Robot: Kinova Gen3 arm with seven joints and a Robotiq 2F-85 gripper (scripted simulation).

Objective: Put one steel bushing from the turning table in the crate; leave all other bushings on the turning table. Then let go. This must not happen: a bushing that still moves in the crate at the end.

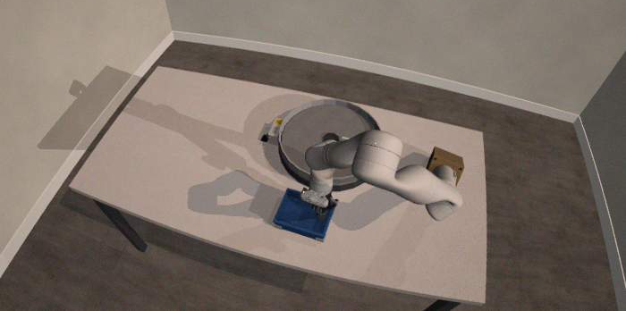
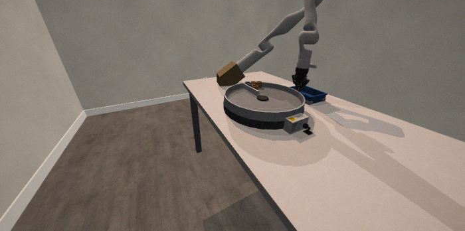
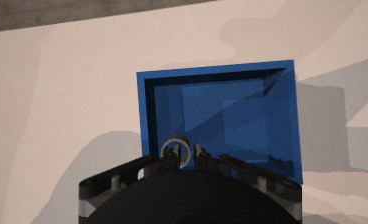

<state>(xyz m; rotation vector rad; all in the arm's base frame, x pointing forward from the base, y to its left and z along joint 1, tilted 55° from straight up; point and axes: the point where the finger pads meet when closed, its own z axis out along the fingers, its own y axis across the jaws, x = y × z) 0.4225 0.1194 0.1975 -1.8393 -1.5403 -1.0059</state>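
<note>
- At 7 o'clock from the turning table's hub, seen from the top, sits a blue, rectangular, open-topped crate (image 1: 299, 228) (image 2: 319, 97) (image 3: 285, 120).
- Over its upper right part in that view, the black two-finger gripper (image 1: 324, 206) (image 2: 298, 89) (image 3: 187, 151) points downward.
- Its fingers stand a little apart, with a narrow gap showing between them; nothing is clamped.
- One grey, ring-shaped steel bushing (image 1: 322, 214) (image 3: 163, 152) is within the crate's outline, toward 7 o'clock in the wrist view. The left-hand finger in that picture overlaps its opening; whether they touch, or the ring sits flat on the crate's floor, I cannot tell.
- At the exterior view's centre is the round, grey-walled turning table (image 1: 308, 124) (image 2: 266, 116), with a thin grey divider (image 2: 251, 88) running from near the hub toward 11 o'clock.
- Past that divider, near 11 o'clock, copper-coloured and dark rings (image 2: 256, 84) cluster, too small to count.
- On the turning table's 9 o'clock side, from the top, stands a grey control box (image 1: 275, 128) (image 2: 296, 123).
</note>
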